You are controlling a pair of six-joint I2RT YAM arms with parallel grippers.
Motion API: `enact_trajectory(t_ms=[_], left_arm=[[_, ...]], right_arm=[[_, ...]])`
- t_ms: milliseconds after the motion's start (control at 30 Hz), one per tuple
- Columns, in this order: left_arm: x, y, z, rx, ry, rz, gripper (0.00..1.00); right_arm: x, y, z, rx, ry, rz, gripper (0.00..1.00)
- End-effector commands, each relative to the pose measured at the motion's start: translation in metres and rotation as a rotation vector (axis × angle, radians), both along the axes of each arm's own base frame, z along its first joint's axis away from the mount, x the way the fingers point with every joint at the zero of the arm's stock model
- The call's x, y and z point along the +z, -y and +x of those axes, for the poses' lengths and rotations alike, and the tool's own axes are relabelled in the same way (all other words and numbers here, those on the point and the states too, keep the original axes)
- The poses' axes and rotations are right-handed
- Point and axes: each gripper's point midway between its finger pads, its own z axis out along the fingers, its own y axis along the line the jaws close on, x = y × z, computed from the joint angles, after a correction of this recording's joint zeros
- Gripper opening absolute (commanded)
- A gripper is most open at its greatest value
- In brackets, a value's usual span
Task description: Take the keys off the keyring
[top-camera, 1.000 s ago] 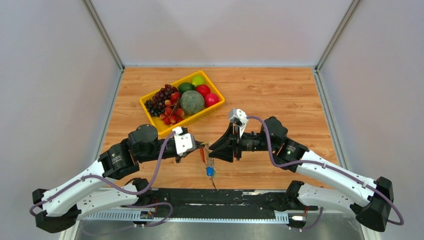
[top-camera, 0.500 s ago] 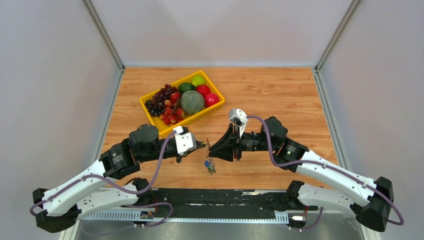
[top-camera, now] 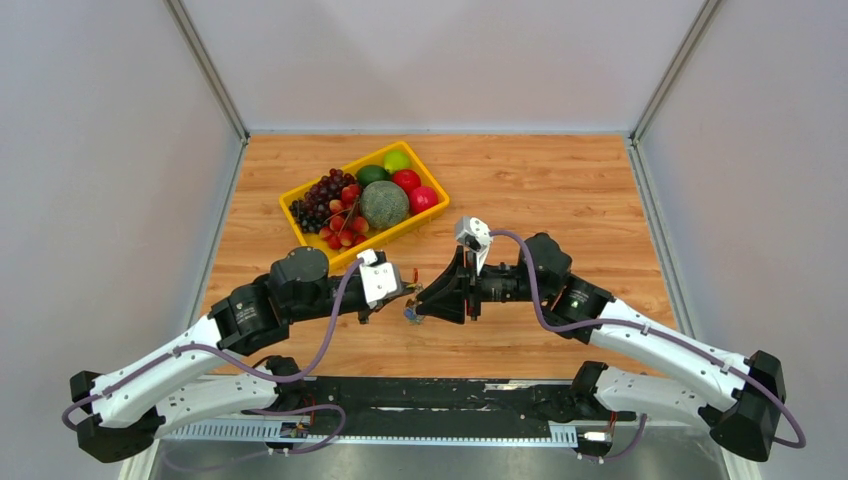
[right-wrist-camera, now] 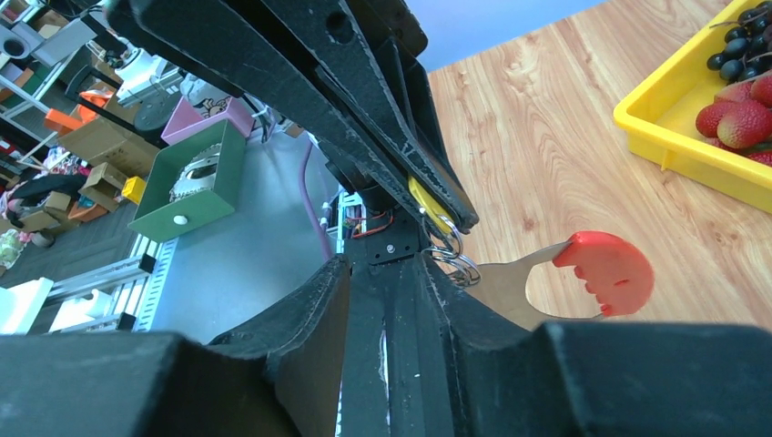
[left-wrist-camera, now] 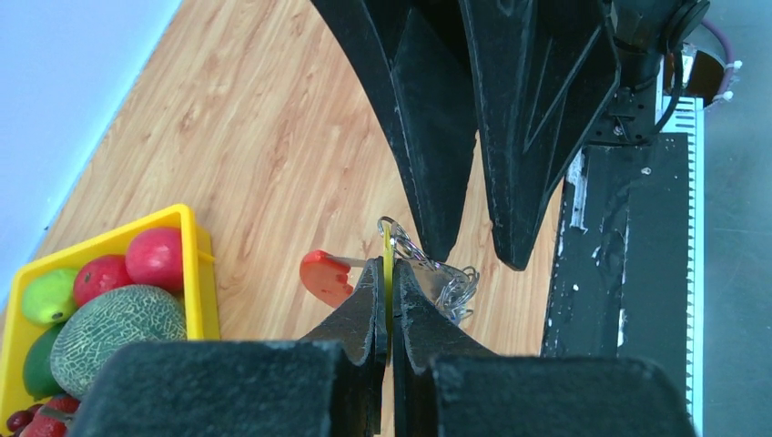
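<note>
My left gripper [left-wrist-camera: 390, 269] is shut on the thin yellow head of a key [left-wrist-camera: 387, 250]. The keyring [left-wrist-camera: 446, 284], a tangle of silvery rings, hangs just past its fingertips, held above the table. The flat red oval tag [left-wrist-camera: 326, 276] sticks out to the left. My right gripper [left-wrist-camera: 475, 250] is open, its two fingertips close beside the rings and facing my left gripper. In the right wrist view the yellow key [right-wrist-camera: 426, 202], the rings [right-wrist-camera: 451, 259] and the red tag [right-wrist-camera: 605, 273] sit just beyond my open right fingers [right-wrist-camera: 341, 273]. From above, a blue key [top-camera: 410, 315] hangs under the bunch.
A yellow tray [top-camera: 395, 235] with grapes, a melon and other fruit stands behind the left gripper. A black rail [top-camera: 430, 395] runs along the near table edge. Grey walls close in the left, right and back.
My left gripper has stayed nearly still with the bunch. The keys that dangled toward the near edge have swung up between the two grippers. The right gripper has stayed in place.
</note>
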Motion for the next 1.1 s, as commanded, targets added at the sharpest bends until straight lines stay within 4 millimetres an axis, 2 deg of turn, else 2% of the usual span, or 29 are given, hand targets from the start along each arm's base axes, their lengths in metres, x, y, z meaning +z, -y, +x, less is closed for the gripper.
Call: enact_trajectory(t_ms=[0,100,200,533,733,967,1067], left_arm=[[0.026,0.005,0.002,0.004,0.028,-0.091,0.0],[0.028,0.005,0.001,0.0,0.028,-0.098,0.0],[0.03,0.005,0.0,-0.004,0.024,-0.106,0.0],[0.034,0.011,-0.003,-0.015,-0.013,-0.138,0.0],[0.037,0.013,0.0,0.016,-0.056,-0.144,0.0],[0.03,0.019,0.02,0.149,-0.15,-0.127,0.0],[0.028,0.022,0.025,0.181,-0.19,-0.101,0.0]], right_arm=[[0.016,-0.004,0.002,-0.001,0.018,0.038,0.35],[0.015,-0.005,0.006,-0.019,0.015,0.034,0.36],[0.014,-0.006,0.008,-0.03,0.011,0.031,0.43],[0.012,-0.008,0.018,-0.076,0.017,0.024,0.48],[0.01,-0.004,0.03,-0.155,0.036,0.023,0.46],[0.007,0.002,0.042,-0.231,0.053,0.014,0.43],[0.005,0.003,0.048,-0.266,0.057,0.001,0.37]])
